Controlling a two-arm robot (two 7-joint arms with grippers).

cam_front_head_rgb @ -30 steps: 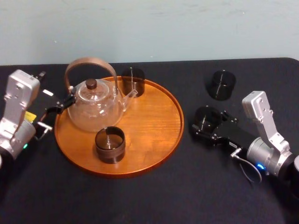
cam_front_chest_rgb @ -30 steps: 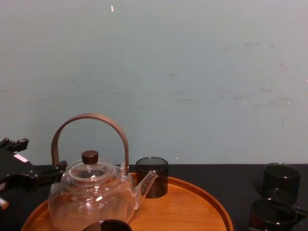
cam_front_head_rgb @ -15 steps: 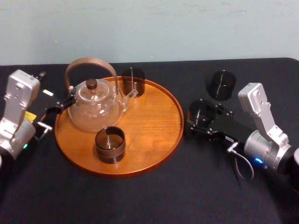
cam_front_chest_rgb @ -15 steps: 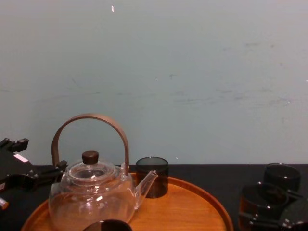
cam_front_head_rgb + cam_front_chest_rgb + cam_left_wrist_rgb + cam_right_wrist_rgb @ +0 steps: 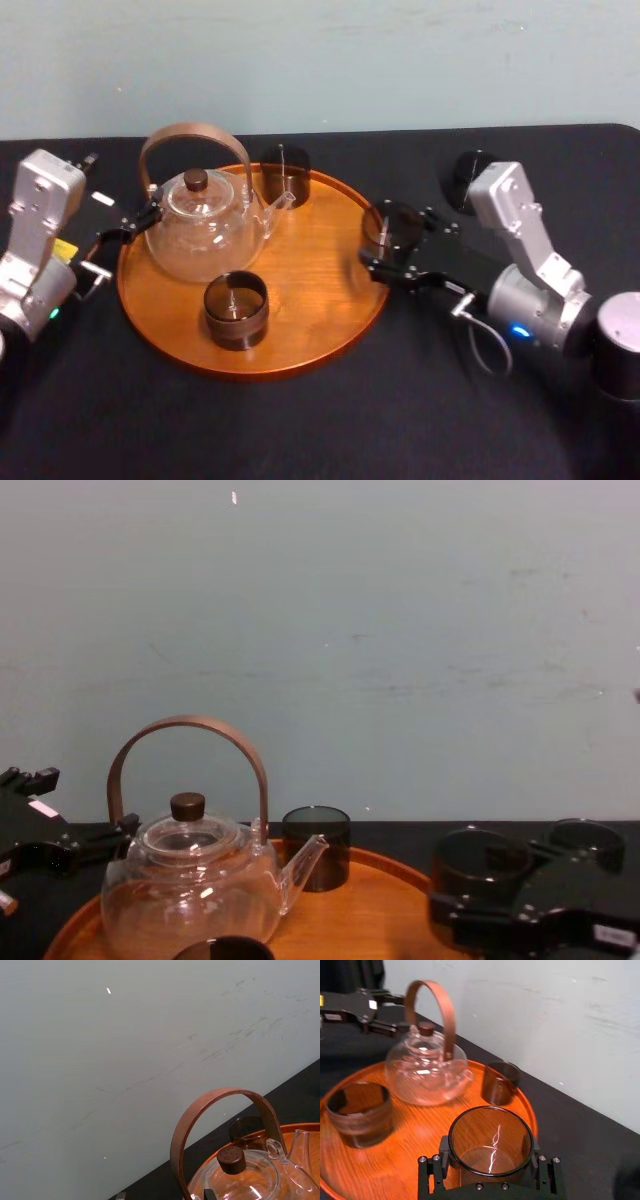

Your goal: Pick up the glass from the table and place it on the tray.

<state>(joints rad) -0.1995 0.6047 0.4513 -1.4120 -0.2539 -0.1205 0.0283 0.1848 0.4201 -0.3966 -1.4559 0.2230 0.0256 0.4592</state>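
The right gripper (image 5: pixel 395 248) clasps the glass (image 5: pixel 392 226) in its fingers over the right rim of the tray (image 5: pixel 320 305) — whether it touches the wood is unclear. Its arm half-hides another glass (image 5: pixel 460 178) on the worktop (image 5: pixel 300 420); the left gripper (image 5: pixel 125 228) sits beside the teapot (image 5: pixel 205 230).

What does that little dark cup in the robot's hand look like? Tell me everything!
The glass is a short, round tumbler of smoky brown see-through glass, with straight sides, a thin rim and nothing inside. It stands upright, mouth up. The right gripper clamps it from both sides with black fingers. It is over the right edge of the wooden tray; its underside is hidden, so whether it touches the tray is unclear.
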